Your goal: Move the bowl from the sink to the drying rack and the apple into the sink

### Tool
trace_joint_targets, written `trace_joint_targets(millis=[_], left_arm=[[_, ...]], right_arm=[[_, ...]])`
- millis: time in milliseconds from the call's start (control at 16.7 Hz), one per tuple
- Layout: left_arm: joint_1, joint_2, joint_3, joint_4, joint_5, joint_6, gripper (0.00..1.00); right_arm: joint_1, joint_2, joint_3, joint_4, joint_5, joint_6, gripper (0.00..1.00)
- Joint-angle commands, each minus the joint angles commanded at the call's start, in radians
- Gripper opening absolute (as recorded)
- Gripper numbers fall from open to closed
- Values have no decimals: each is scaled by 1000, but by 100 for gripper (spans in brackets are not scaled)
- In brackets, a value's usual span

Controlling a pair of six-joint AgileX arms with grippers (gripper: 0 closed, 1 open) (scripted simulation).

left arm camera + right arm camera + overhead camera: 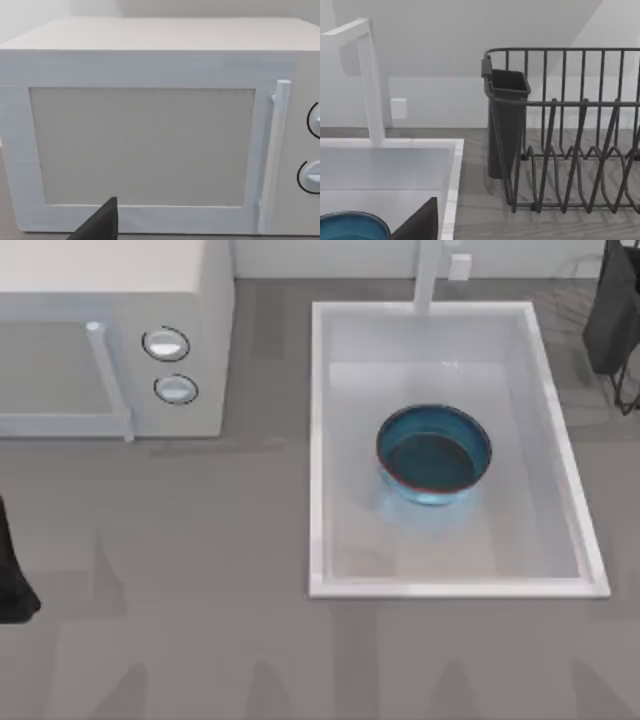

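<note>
The blue bowl [434,455] with a thin red rim stands upright in the white sink [318,440], a little right of its middle; its edge also shows as bowl [350,227] in the right wrist view. The drying rack [570,150], a dark wire frame with a cutlery cup, stands on the counter right of the sink; faint rack wires [572,300] show at the back right. The apple is out of view. My right gripper [420,222] is off to the front right of the sink. My left gripper [97,225] faces the microwave door at the far left.
A white microwave [110,340] with two round knobs fills the back left. The white faucet post [428,275] rises behind the sink. Bare grey counter [180,570] runs along the front and left of the sink.
</note>
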Motion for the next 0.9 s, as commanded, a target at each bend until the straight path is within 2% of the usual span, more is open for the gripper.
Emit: trace_joint_targets(millis=[240, 420, 660, 900], left_arm=[[0, 0, 0, 0, 0, 0, 100], [0, 0, 0, 0, 0, 0, 100], [0, 0, 0, 0, 0, 0, 100], [0, 0, 0, 0, 0, 0, 100]], right_arm=[[7, 27, 24, -17, -1, 9, 100], [33, 143, 126, -88, -2, 49, 100], [89, 421, 364, -255, 2, 139, 100], [163, 801, 688, -478, 13, 248, 100]])
